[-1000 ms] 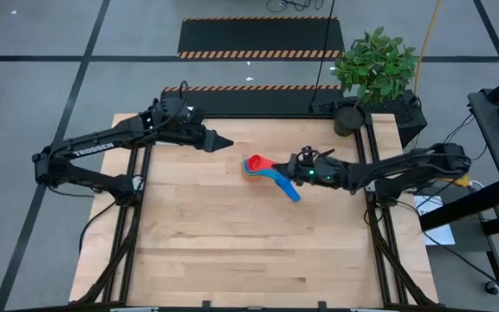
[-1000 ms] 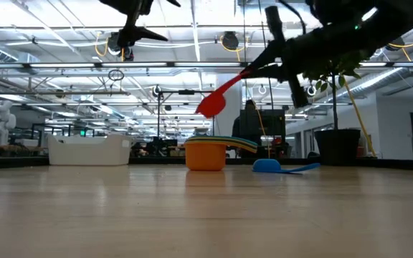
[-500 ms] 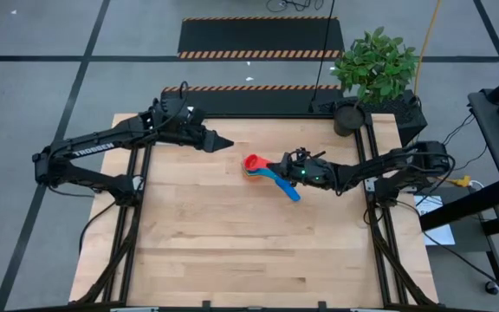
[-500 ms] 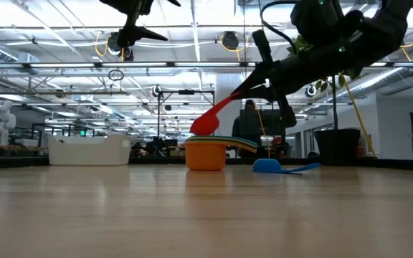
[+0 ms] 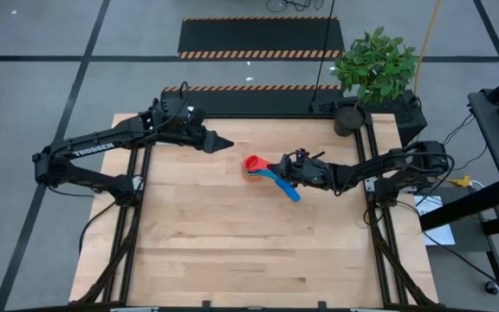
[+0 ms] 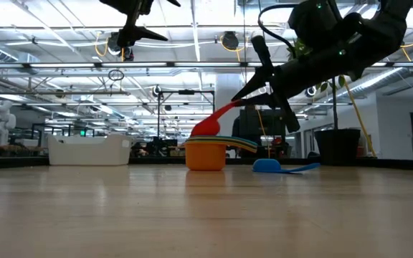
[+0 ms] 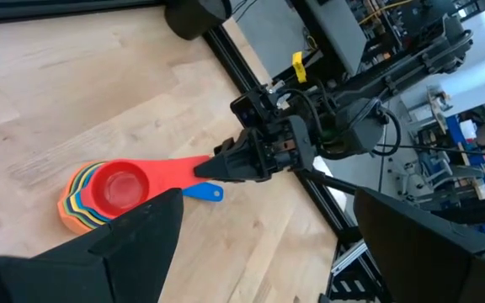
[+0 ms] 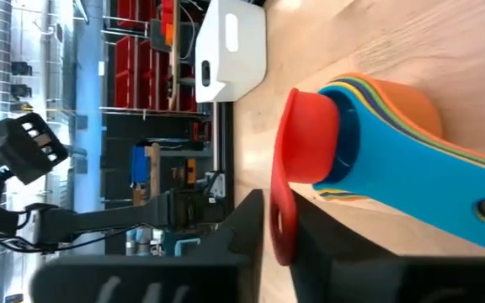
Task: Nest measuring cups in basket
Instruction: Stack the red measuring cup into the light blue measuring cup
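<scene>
**Red scoop seated on the nested stack, right gripper at its handle**

The small red round plastic measuring cup [image 5: 251, 162] sits on top of a nested stack of coloured plastic measuring cups [image 6: 206, 153] near the middle of the pale wooden table [image 5: 232, 251]. The stack's outermost, lowest cup is orange, with yellow, green and blue rims showing in layers beneath the red bowl in the left wrist view. The red cup's flat handle slopes up from the bowl toward the right gripper [image 7: 217, 167], whose two dark fingers lie close along either side of the handle's end. The right wrist view shows the handle between those fingers with very little gap; whether they pinch it or have just let go cannot be told.

A separate small blue plastic measuring cup [image 6: 267, 165] lies on the table just beside the stack, on the right arm's side, its thin handle flat on the wood.

The small white rectangular plastic basket [image 6: 88, 150] stands well apart from the stack, on the far side of the table near its left edge; its contents are hidden.

The left gripper [image 5: 225, 142] hangs above the table's far left part with its fingers spread wide, holding nothing.

A potted green plant [image 5: 376, 65] stands past the table's far right corner.
</scene>
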